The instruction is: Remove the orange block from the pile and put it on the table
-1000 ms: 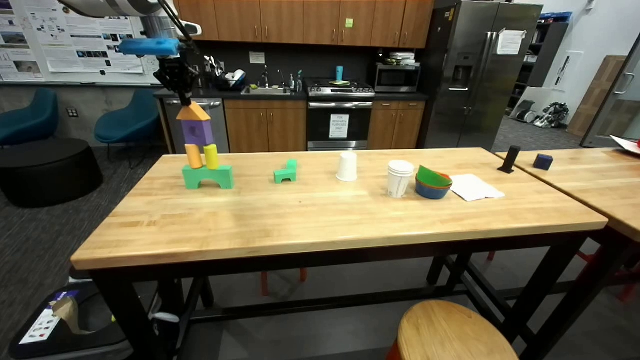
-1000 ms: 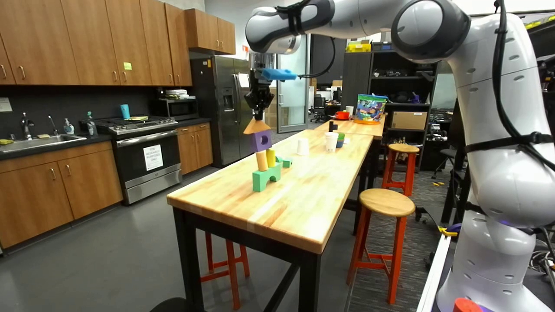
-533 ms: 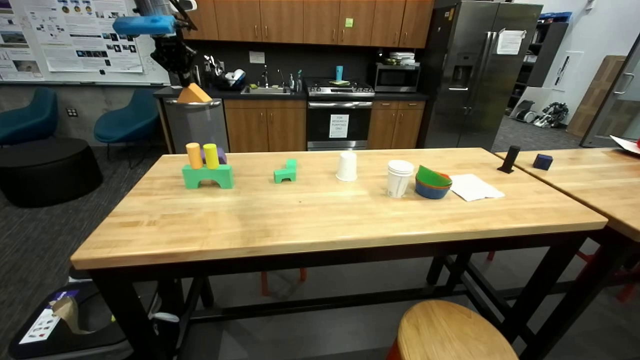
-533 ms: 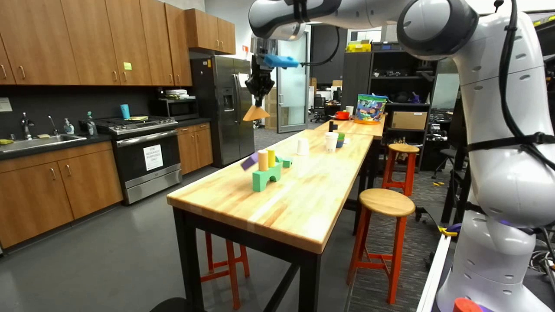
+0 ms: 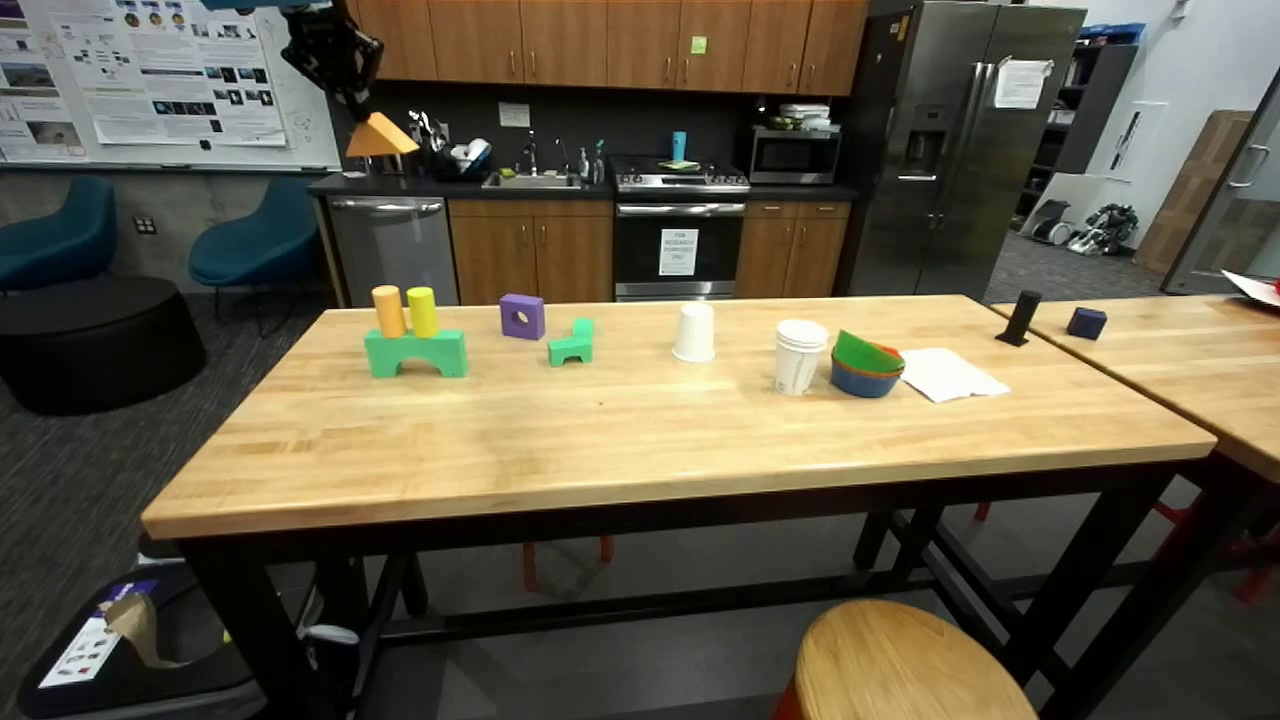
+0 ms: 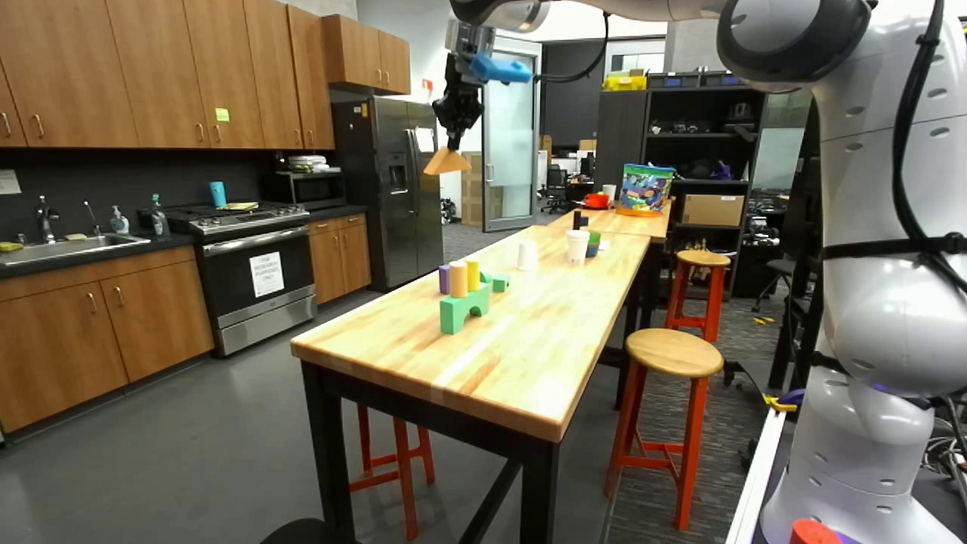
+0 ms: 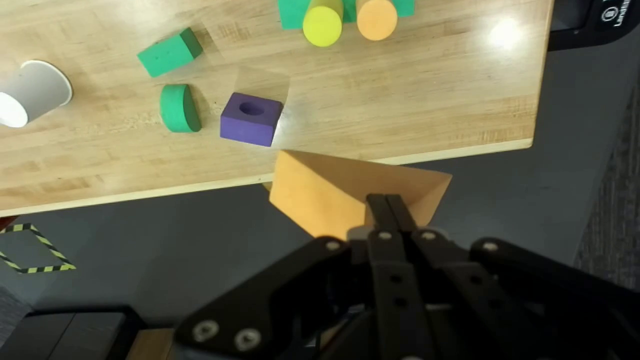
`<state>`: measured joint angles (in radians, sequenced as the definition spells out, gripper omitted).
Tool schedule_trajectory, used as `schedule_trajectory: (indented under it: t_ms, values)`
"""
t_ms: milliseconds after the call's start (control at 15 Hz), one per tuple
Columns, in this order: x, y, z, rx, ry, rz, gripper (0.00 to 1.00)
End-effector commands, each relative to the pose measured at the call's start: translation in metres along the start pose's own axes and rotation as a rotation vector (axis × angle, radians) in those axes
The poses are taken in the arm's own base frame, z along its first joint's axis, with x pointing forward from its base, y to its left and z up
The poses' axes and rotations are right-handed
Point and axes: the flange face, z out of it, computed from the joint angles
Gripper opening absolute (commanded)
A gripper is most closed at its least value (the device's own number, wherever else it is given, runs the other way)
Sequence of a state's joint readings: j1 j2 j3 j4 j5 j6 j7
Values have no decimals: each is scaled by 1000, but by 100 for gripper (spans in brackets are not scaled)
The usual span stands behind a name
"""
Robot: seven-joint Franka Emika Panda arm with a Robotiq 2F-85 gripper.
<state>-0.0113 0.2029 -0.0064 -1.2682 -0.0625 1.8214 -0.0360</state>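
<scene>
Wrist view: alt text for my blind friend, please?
A black claw grips an orange triangular block; below, a wooden table bears a purple block, two green blocks, a white cup, plus a yellow cylinder and an orange cylinder atop another green block.

In an exterior view, brown wall cabinets (image 5: 606, 45) span 12 o'clock, above a gas range (image 5: 640, 240). A double-door refrigerator (image 5: 935, 100) stands at 2 o'clock, a whiteboard (image 5: 308, 140) bearing posters (image 5: 180, 80) at 10, a black ottoman (image 5: 95, 345) at 9, a wooden-seated stool (image 5: 910, 665) at 5. Gray floor (image 6: 211, 438) occupies 8 o'clock in an exterior view.
</scene>
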Motion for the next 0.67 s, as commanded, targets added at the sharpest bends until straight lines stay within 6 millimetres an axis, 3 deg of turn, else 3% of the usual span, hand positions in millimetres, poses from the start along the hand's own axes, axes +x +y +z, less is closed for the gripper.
schedule_trajectory:
  t_ms: [0, 400, 600]
  values:
    - [-2, 8, -6, -2, 17, -7, 0]
    - [-13, 36, 8, -13, 4, 75, 0]
    - [-24, 56, 25, -28, -34, 128, 0]
